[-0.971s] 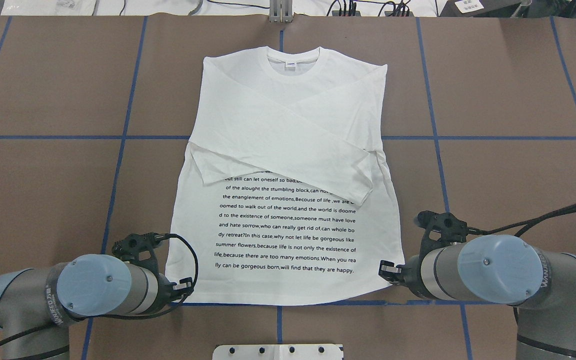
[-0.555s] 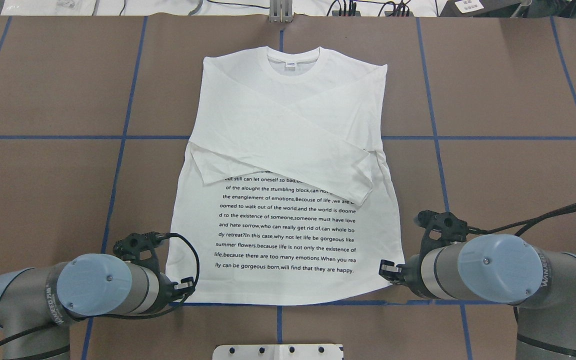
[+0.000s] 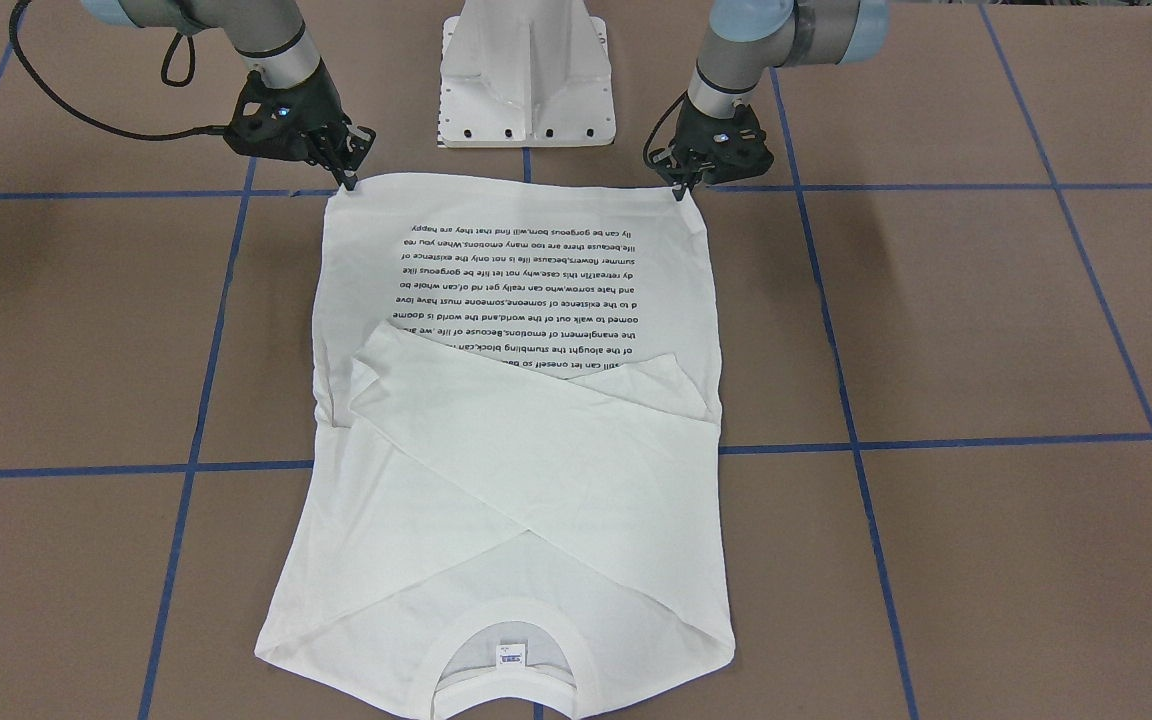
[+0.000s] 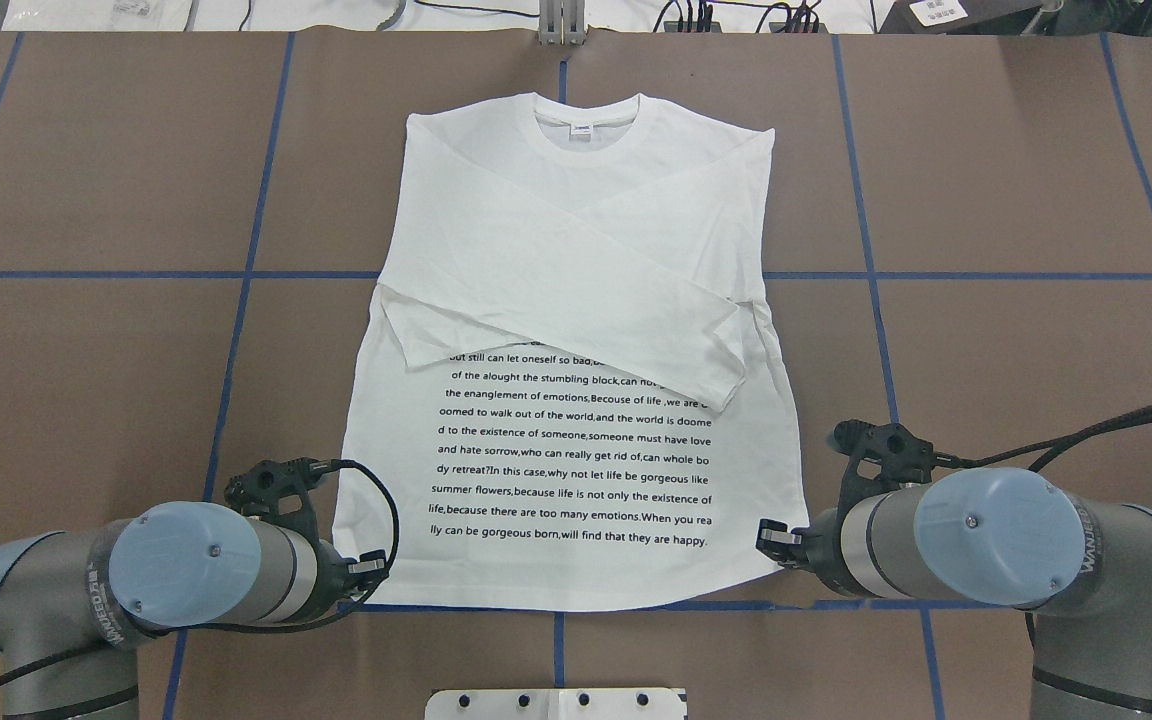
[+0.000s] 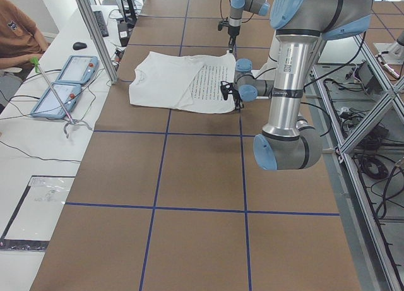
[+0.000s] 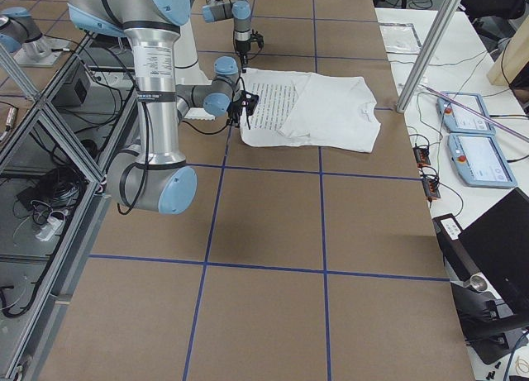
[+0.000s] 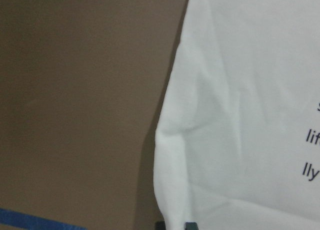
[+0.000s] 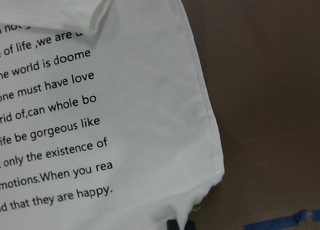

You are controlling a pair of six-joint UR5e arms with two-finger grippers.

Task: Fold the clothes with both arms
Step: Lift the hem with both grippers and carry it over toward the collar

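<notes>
While the shirt (image 4: pixel 576 250) lies flat (sleeves crossed), left and right jaws pinch its hem corners.

The white long-sleeved cotton shirt (image 4: pixel 536 230) carries black printed lines, the last ending "will find that they are happy."; the right grey tube arm (image 4: pixel 1106 560) bears lettering, seemingly "WANJFEED".

One fixed camera looks down from behind the robot over the counter (image 4: pixel 86 180). Another faces it from across, steeply down, so the shirt (image 3: pixel 516 450) appears reversed. Two side cameras stand far back at the counter's ends, looking along it. Each wrist camera sits very close, showing one lower corner of the shirt that both top views share.
</notes>
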